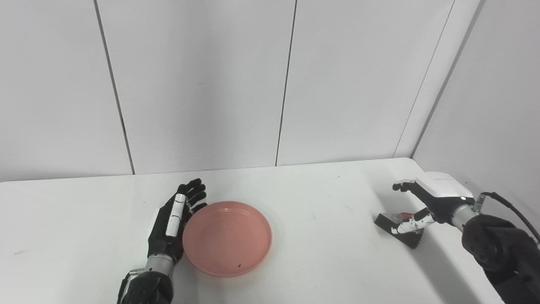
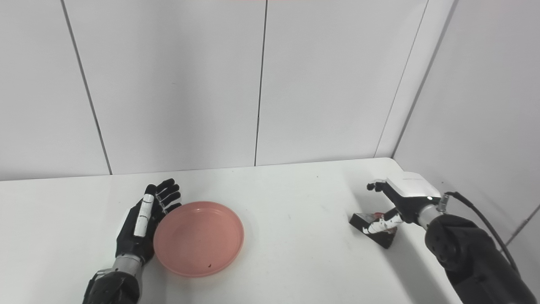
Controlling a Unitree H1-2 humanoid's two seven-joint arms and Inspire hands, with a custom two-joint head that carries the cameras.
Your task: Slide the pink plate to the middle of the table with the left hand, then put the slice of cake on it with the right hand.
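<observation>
The pink plate (image 1: 228, 237) lies on the white table (image 1: 320, 211), left of the middle. My left hand (image 1: 174, 219) stands on edge with its fingers straight and apart, pressed against the plate's left rim, holding nothing. At the right side lies the slice of cake (image 1: 398, 229), dark brown with a bit of red on top. My right hand (image 1: 426, 202) hovers over it, fingers spread above and the thumb down beside the slice; it is open and not closed on the cake.
White wall panels rise behind the table, and a slanted wall (image 1: 485, 126) runs close along the table's right edge next to my right arm. A small dark speck (image 1: 238, 265) sits inside the plate.
</observation>
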